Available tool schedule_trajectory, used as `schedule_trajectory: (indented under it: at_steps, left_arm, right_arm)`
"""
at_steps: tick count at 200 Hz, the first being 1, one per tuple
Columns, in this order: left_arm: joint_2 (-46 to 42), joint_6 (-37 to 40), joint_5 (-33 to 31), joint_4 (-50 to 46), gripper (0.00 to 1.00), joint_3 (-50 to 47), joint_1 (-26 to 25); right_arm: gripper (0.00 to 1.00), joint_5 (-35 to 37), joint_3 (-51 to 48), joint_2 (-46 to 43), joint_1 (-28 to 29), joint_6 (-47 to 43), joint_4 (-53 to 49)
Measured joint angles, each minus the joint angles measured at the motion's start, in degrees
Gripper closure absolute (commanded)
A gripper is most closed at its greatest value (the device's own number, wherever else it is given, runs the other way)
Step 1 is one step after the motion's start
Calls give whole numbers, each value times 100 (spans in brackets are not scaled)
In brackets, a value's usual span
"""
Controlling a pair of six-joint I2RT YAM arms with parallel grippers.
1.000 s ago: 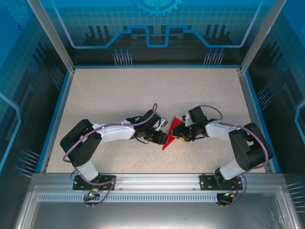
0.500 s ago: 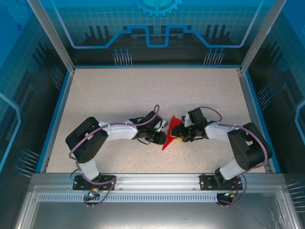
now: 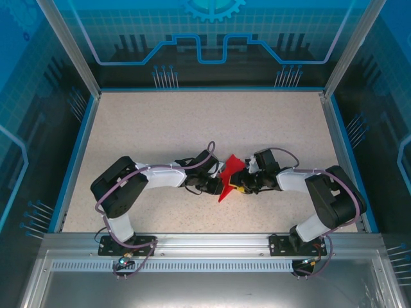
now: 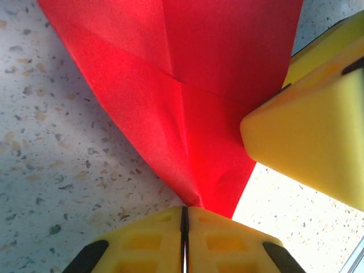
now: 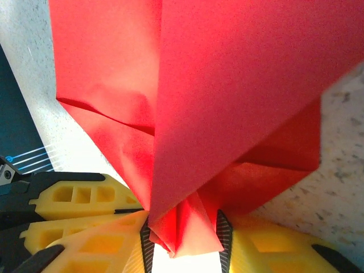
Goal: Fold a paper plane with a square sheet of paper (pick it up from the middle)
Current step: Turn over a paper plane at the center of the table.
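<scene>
Red paper plane (image 3: 229,174) between left fingers (image 4: 149,242) and right fingers (image 5: 274,249)

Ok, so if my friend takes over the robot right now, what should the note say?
Left gripper: shut on a corner of the red paper.
Right gripper: part open around bunched folds of the same paper, from the opposite side.
Paper: mid-table, between both grippers.
Done: several folds and creases are in; it is not a flat square.
Left: probably more folding, since it does not look like a neat pointed plane yet.
</scene>
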Motion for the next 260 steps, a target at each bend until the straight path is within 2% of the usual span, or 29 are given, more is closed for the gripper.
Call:
schedule_trajectory:
  at_steps: [110,142,202,260]
  left_arm:
    - [-66,-39,90,114,85,-44,55]
    - [-236,-39,127,153,85,-114,76]
    - [-306,-39,149,153,84,-127,118]
    - [-457,-39,157,138,76,-190,142]
  right_arm:
    - [62,9,-2,0,140,208,236]
    - [58,48,-2,-105,140,269,216]
    - [60,184,0,-308,179,262,109]
    - [63,400,195,-192,249,168,-236]
